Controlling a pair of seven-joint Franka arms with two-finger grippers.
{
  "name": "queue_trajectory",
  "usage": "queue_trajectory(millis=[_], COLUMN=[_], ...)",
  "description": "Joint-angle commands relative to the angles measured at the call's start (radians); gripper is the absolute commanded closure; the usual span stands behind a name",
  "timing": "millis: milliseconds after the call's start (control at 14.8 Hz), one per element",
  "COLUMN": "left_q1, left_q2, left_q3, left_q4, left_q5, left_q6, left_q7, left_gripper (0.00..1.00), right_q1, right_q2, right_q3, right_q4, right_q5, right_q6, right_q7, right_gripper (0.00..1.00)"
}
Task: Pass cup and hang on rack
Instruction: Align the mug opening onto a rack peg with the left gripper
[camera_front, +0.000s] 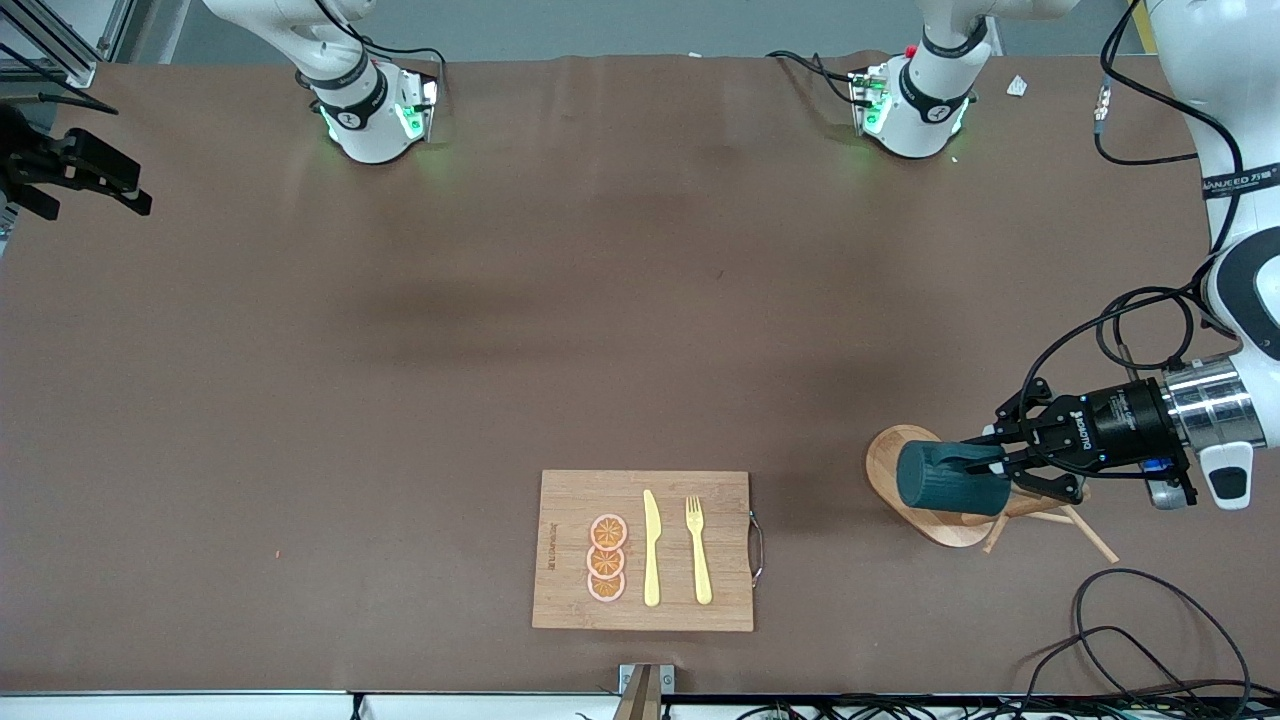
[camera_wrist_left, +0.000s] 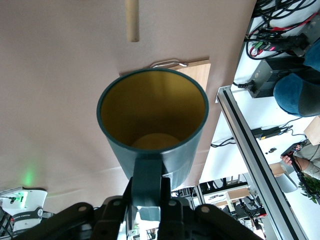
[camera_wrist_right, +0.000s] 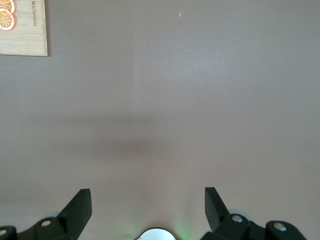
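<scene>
Over the rack, at the table's left-arm end, about four o'clock in the front view, the left gripper clamps the cup by its handle, lying sideways; a misaligned handle could miss or snag a peg, tipping the rack, while the right gripper waits, jaws spread

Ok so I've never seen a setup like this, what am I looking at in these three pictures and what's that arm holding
Two robot arms stand at a brown table. The wide picture looks down from across the table; the other two come from cameras on each arm's wrist. The left gripper is shut on the handle of a teal cup, held sideways over the wooden rack. The right gripper is open and waits with nothing in it. A cutting board holds orange slices, a yellow knife and a fork.
</scene>
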Motion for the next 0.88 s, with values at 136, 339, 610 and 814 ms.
queue_trajectory(millis=[136,339,610,814], left_q1=[0.044,0.045,0.05,0.059], left_q2=[0.034,0.044,0.052,0.058], left_q3=[-0.005,-0.005,-0.003,-0.003], left_q4=[0.01,0.009,0.009,0.012], left_q5=[-0.089,-0.089,-0.084,-0.076], left_q6=[-0.026,-0.029,-0.052,-0.052], left_q7=[-0.004,-0.001,0.002,0.011], left_gripper=[1.0,1.0,1.0,1.0], right_q1=[-0.006,-0.005,-0.005,-0.005], right_q2=[0.0,0.0,0.0,0.0], right_q3=[0.007,0.007,0.007,0.007], right_q4=[0.003,0.004,0.003,0.004], right_q5=[-0.003,-0.003,-0.003,-0.003], right_q6=[-0.007,-0.007,-0.007,-0.007], right_q7=[-0.012,-0.012,-0.012,-0.012], right_gripper=[0.0,0.0,0.0,0.0])
